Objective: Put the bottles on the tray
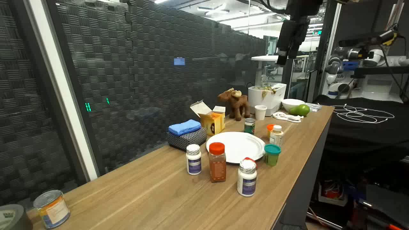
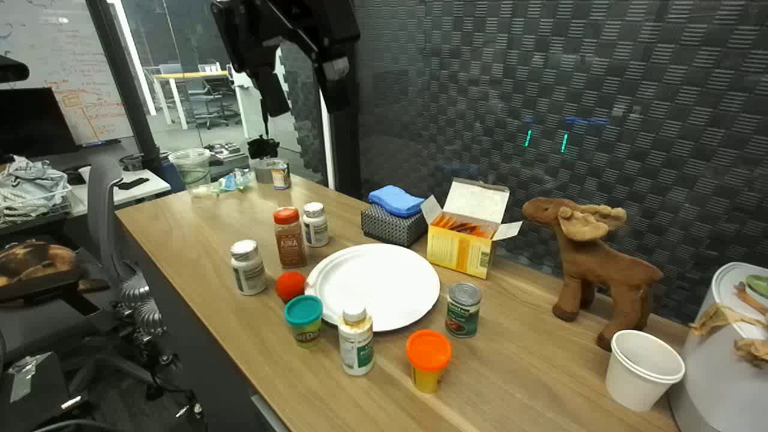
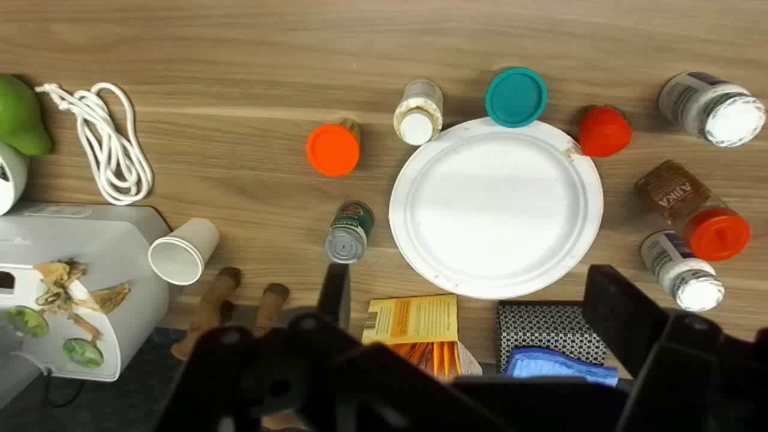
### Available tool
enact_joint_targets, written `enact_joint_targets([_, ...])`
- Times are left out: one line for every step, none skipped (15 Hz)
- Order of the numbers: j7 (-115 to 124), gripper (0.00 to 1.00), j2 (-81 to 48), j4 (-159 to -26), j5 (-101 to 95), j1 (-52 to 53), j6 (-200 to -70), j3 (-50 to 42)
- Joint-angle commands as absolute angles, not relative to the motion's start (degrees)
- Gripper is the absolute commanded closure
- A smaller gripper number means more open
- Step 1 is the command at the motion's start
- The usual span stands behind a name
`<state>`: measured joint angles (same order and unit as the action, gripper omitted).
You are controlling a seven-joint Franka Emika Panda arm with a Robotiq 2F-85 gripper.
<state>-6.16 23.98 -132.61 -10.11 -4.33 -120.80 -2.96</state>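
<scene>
Gripper (image 3: 468, 281) agape — ht. above btls. (image 2: 356, 351) unclear

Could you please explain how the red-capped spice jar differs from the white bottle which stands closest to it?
The spice jar is partly see-through and shows a reddish-brown filling, while the white bottle is opaque. The spice jar is capped in red, the white bottle in white with grey marks. The spice jar is also taller than the white bottle. Both stand upright on the wooden table, off the plate.
</scene>
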Motion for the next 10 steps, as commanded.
enact_joint_targets([-6.1, 0.00, 24.0, -132.2, -10.2, -4.1, -120.7, -3.2])
enact_joint_targets([-6.1, 0.00, 24.1, -131.9, -10.2, -4.1, -120.7, -3.2])
enact_joint_targets([-6.1, 0.00, 24.3, -131.7, -10.2, -4.1, -120.7, -3.2])
enact_joint_targets([-6.1, 0.00, 24.4, -131.7, -10.2, -4.1, -120.7, -3.2])
enact_joint_targets([-6.1, 0.00, 24.4, -131.6, -10.2, -4.1, -120.7, -3.2])
enact_joint_targets([-6.1, 0.00, 24.4, -131.6, -10.2, -4.1, -120.7, -3.2])
enact_joint_targets([-6.1, 0.00, 24.4, -131.6, -10.2, -4.1, -120.7, -3.2])
enact_joint_targets([-6.1, 0.00, 24.4, -131.6, -10.2, -4.1, -120.7, -3.2])
enact_joint_targets([-6.1, 0.00, 24.4, -131.6, -10.2, -4.1, -120.7, -3.2])
enact_joint_targets([-6.1, 0.00, 24.4, -131.6, -10.2, -4.1, -120.7, -3.2])
